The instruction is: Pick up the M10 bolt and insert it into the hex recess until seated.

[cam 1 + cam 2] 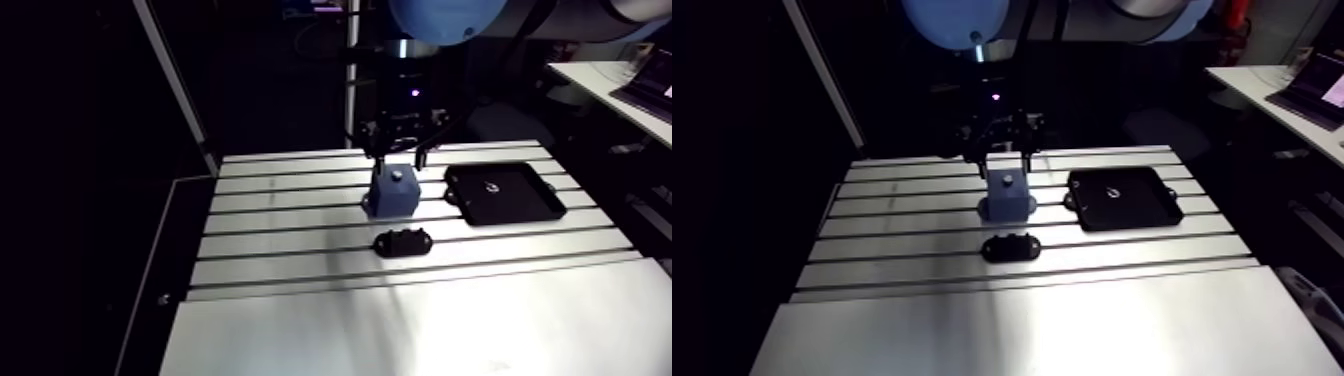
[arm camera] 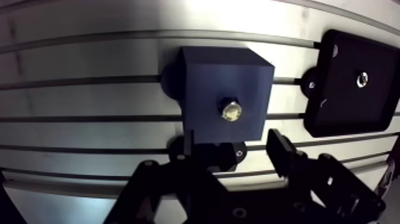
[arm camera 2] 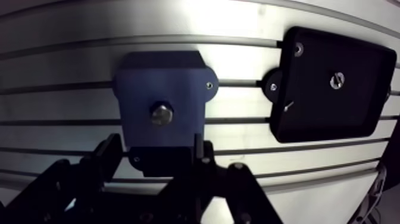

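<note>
We cannot make out much of the gripper [image 2: 235, 149] in the arm view, where it is small and dark behind the blue block [image 2: 208, 83]. In the wrist view its two fingers [image 2: 278, 146] are cut off low down, yet we see them spread apart with nothing held between them, just short of the block's near edge. The bolt [image 2: 231, 112] stands in the middle of the block's top face. Its shiny head sits up on that face, and we cannot tell whether it is fully down. Beside the block, a little apart, lies a shallow black tray [image 2: 339, 113], its far side cut off in the wrist view. In the tray we see one small round shiny piece [image 2: 361, 78] that looks like a screw head, and whether it is loose we cannot tell. The arm view alone shows the whole slotted table [image 1: 400, 320] and a small black bracket [image 1: 402, 242] lying on it near the block. In the wrist view a dark shape under the fingers may be that bracket, but they hide most of it. The arm view shows the tray's piece only as a pale fleck.
</note>
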Available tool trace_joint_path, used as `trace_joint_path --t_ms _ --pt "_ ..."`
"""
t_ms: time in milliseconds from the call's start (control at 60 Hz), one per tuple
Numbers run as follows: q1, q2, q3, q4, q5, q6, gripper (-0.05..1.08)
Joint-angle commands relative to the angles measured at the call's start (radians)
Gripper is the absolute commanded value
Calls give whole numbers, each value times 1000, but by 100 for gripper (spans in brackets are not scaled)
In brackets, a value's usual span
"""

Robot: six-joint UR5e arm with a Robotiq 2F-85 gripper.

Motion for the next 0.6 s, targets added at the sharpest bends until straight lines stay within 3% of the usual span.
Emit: trace_joint_path --t_ms 17,600 --pt "0 -4 20 -47 4 49 36" --pt "-9 4 23 -84 33 34 44"
